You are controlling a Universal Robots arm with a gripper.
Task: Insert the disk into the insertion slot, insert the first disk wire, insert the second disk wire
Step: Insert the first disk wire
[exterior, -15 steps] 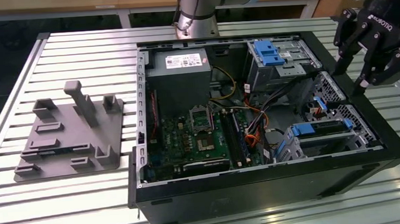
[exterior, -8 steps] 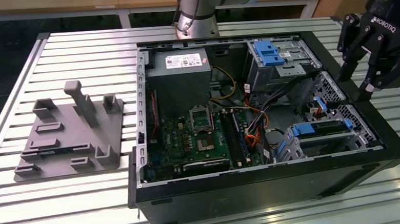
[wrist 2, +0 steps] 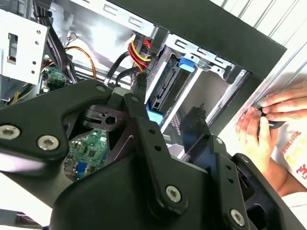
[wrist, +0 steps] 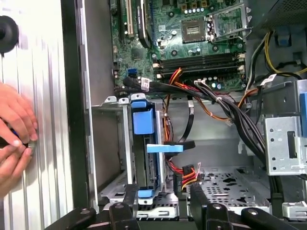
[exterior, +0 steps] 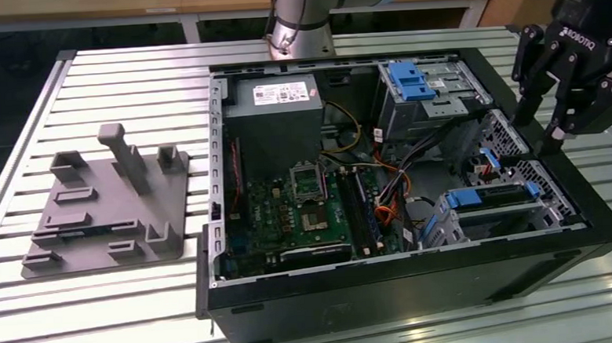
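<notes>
My gripper [exterior: 540, 132] hangs over the open computer case [exterior: 396, 292], above its wall on the exterior view's right, fingers [wrist: 199, 203] spread apart and holding nothing. Just beneath them the disk [wrist: 143, 122] stands on edge in its bright blue carrier. It is seated inside the insertion slot [wrist: 110, 143], the small grey metal cage in the case's corner nearest the exterior camera on that side. A blue-tipped flat cable [wrist: 165, 148] reaches the disk's edge, and a bunch of red, yellow and black wires [wrist: 184, 170] hangs close beside it; whether either is plugged in I cannot tell. Outside the case wall next to the cage, a person's hands [wrist: 14, 129] are over the slatted table [exterior: 123, 79], closed on something small and dark. Beyond the cage a thick black cable bundle [wrist: 216, 98] crosses the case, cutting between the cage and the green motherboard [exterior: 308, 218]. Further along the same wall stands the taller metal bay [exterior: 433, 94] with its blue latch [exterior: 411, 79]. The grey power supply [exterior: 277, 118] fills the case's far corner on the exterior view's left, just in front of the arm [exterior: 300, 22] at the table's far edge. Close beside the case, near the table's edge on the exterior view's left, lies a grey fixture plate [exterior: 109, 213] with upright pegs.
</notes>
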